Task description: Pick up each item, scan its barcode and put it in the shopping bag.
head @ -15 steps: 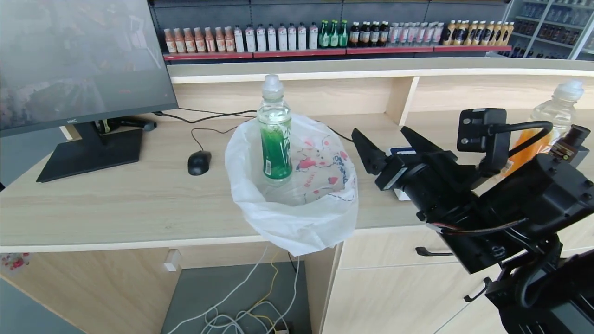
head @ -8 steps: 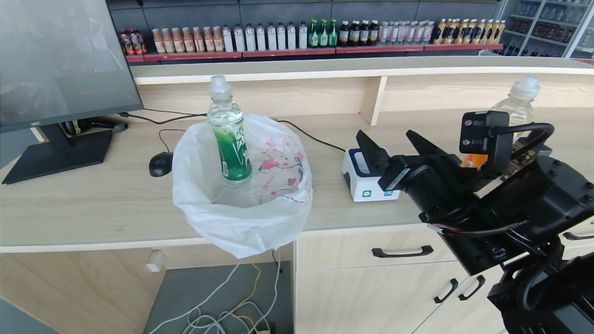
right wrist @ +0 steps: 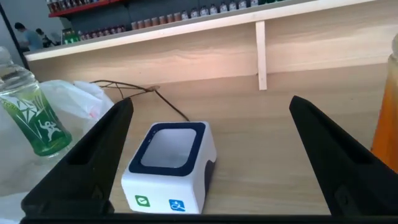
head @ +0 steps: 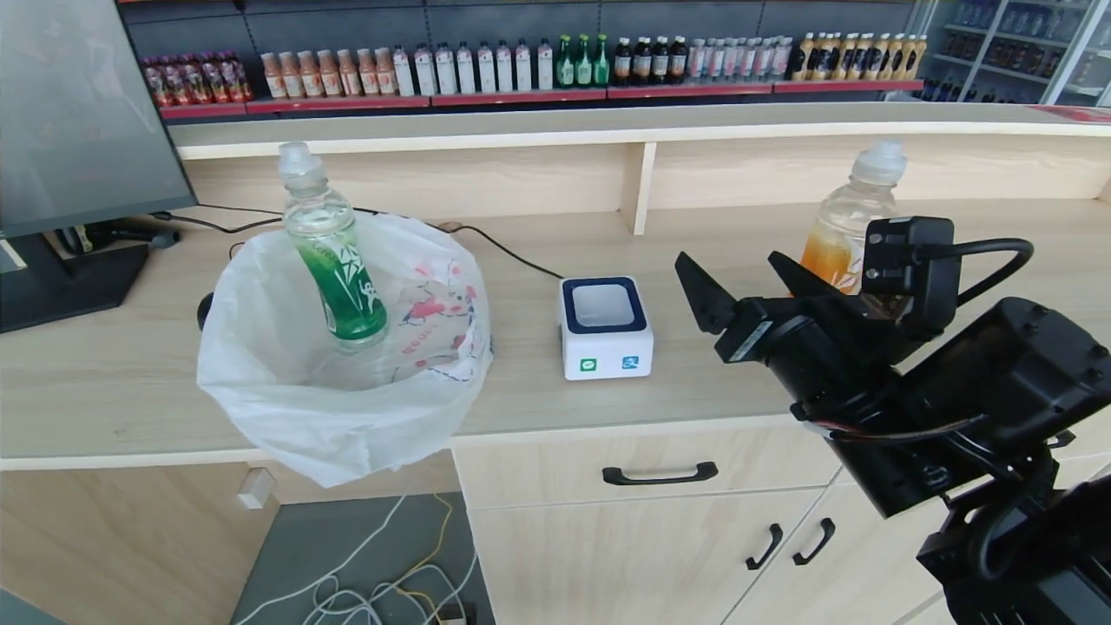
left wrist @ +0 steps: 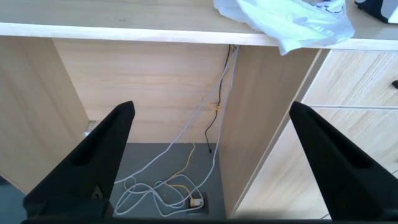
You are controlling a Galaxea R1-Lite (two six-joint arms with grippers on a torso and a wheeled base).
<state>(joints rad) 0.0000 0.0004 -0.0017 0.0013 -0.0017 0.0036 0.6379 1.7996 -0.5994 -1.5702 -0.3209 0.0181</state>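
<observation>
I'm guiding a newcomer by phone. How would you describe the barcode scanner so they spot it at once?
On the long wooden counter, look between the white shopping bag and the bottle of orange drink. The barcode scanner stands there alone: a small white cube with a dark blue frame round its top window and two little icons on its front.

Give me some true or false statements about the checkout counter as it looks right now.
1. The green-label bottle sits in the shopping bag. True.
2. The barcode scanner lies inside the bag. False: it sits on the counter beside the bag.
3. The right gripper holds the orange drink bottle. False: its jaws are open and empty, and the bottle stands on the counter.
4. The scanner's window faces up. True.
</observation>
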